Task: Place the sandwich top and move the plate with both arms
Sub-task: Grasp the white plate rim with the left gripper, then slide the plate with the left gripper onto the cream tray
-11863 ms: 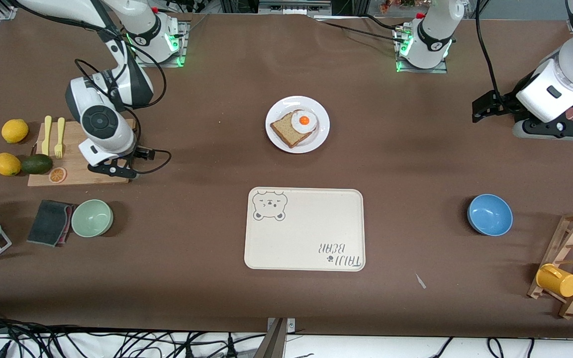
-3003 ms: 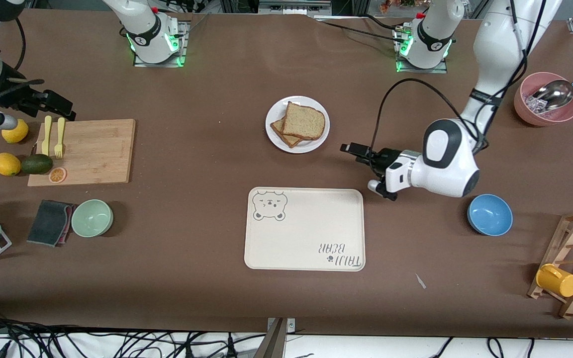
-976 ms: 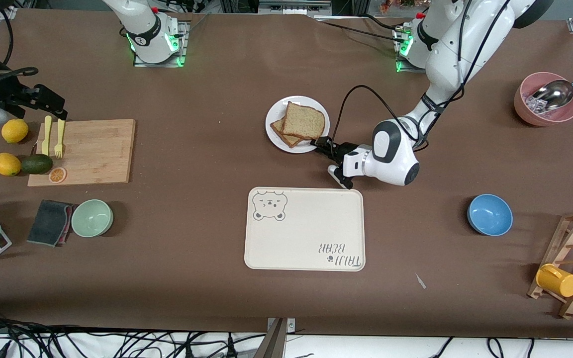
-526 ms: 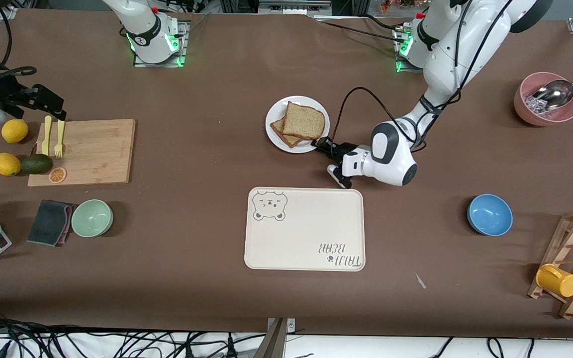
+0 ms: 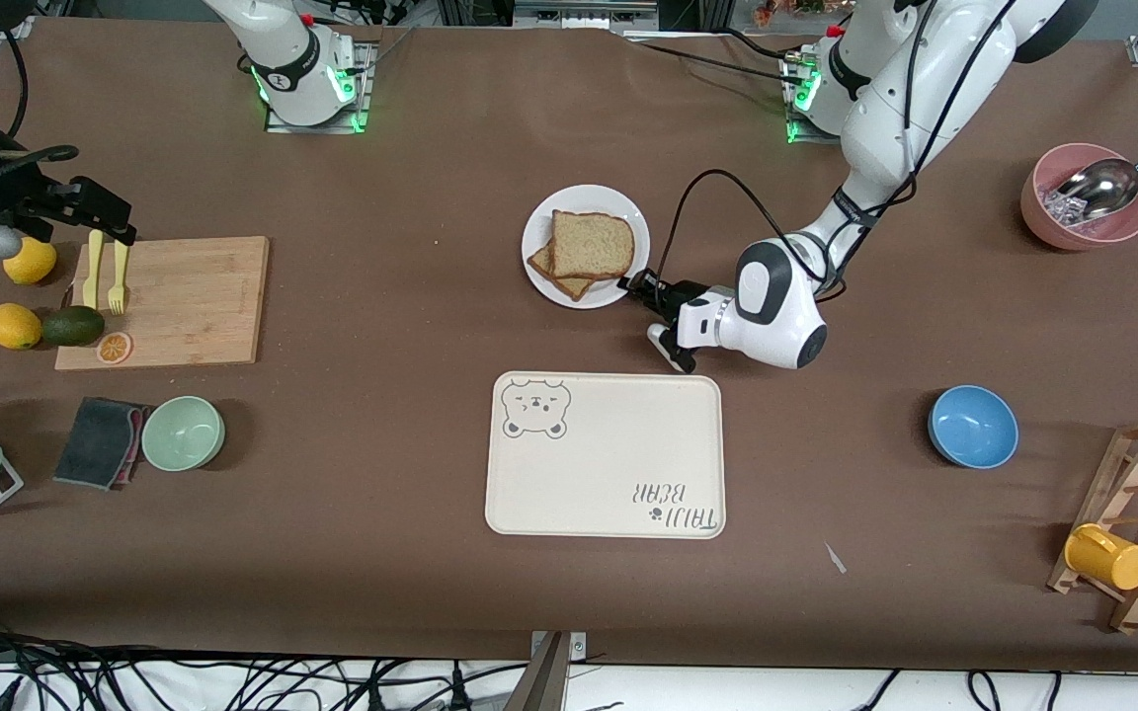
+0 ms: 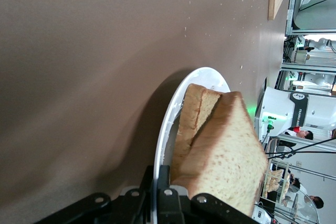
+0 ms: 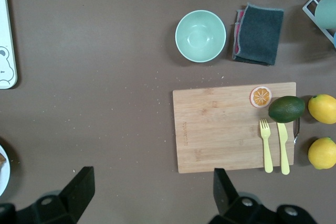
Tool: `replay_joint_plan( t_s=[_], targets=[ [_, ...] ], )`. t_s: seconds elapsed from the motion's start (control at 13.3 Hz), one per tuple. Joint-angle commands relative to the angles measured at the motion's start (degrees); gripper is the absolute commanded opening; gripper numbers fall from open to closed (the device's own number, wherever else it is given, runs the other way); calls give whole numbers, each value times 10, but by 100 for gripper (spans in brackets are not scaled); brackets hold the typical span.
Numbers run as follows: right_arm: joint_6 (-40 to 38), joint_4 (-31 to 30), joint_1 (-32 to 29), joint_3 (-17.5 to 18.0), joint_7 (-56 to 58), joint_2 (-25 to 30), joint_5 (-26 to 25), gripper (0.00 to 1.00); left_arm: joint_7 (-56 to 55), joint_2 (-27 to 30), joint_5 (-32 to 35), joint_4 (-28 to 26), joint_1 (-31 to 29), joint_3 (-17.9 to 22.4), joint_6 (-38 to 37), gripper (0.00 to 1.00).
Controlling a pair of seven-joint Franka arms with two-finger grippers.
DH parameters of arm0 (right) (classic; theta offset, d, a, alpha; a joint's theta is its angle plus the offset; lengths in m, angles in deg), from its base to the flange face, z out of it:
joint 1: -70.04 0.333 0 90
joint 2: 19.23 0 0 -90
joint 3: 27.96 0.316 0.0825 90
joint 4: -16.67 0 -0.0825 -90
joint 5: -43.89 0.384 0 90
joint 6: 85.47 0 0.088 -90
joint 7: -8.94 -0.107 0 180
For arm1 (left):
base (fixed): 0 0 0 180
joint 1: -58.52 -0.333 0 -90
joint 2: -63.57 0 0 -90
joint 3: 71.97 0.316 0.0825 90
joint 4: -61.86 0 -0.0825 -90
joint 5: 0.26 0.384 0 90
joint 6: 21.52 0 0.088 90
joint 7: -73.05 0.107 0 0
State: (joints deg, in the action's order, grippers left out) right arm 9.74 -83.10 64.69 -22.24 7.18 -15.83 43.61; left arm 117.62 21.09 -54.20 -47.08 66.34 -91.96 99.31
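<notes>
The white plate (image 5: pixel 533 237) sits mid-table, between the tray and the arm bases. The sandwich top (image 5: pixel 592 244), a plain tan slice, lies on a lower slice (image 5: pixel 557 283) whose corner peeks out. My left gripper (image 5: pixel 640 286) is shut on the plate's rim on the side toward the left arm's end. In the left wrist view the rim (image 6: pixel 173 108) runs between the fingers of the left gripper (image 6: pixel 163 182), with the sandwich top (image 6: pixel 231 150) close beside them. My right gripper (image 5: pixel 105 212) hangs open and empty over the table by the cutting board, and in its own view the right gripper (image 7: pixel 152 187) holds nothing.
The cream bear-print tray (image 5: pixel 605 454) lies nearer the camera than the plate. The cutting board (image 5: pixel 174 301) with a fork and a knife, the lemons, the avocado and a green bowl (image 5: pixel 183 433) are at the right arm's end. A blue bowl (image 5: pixel 972 426), pink bowl (image 5: pixel 1086 209) and mug rack (image 5: pixel 1132 523) are at the left arm's end.
The left gripper has shut on the plate's rim. The plate has shifted slightly toward the right arm's end and the slices have turned with it. The right arm has risen.
</notes>
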Motion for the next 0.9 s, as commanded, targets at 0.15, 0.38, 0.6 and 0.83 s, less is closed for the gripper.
replay_joint_plan(
  t_s=[0.15, 0.38, 0.6, 0.83],
  targets=[
    [-15, 16, -1, 0, 3, -8, 4, 100, 2, 42, -18, 0, -12, 3, -36, 0],
    [-14, 17, -1, 0, -4, -11, 4, 100, 8, 49, -22, 11, -29, 2, -70, 0],
    [-14, 17, -2, -1, -6, -11, 5, 100, -1, 41, -26, 61, -39, 3, -74, 0],
    [-15, 16, -1, 0, -7, -11, 15, 100, -44, 10, -28, 132, -49, 8, -71, 0]
  ],
)
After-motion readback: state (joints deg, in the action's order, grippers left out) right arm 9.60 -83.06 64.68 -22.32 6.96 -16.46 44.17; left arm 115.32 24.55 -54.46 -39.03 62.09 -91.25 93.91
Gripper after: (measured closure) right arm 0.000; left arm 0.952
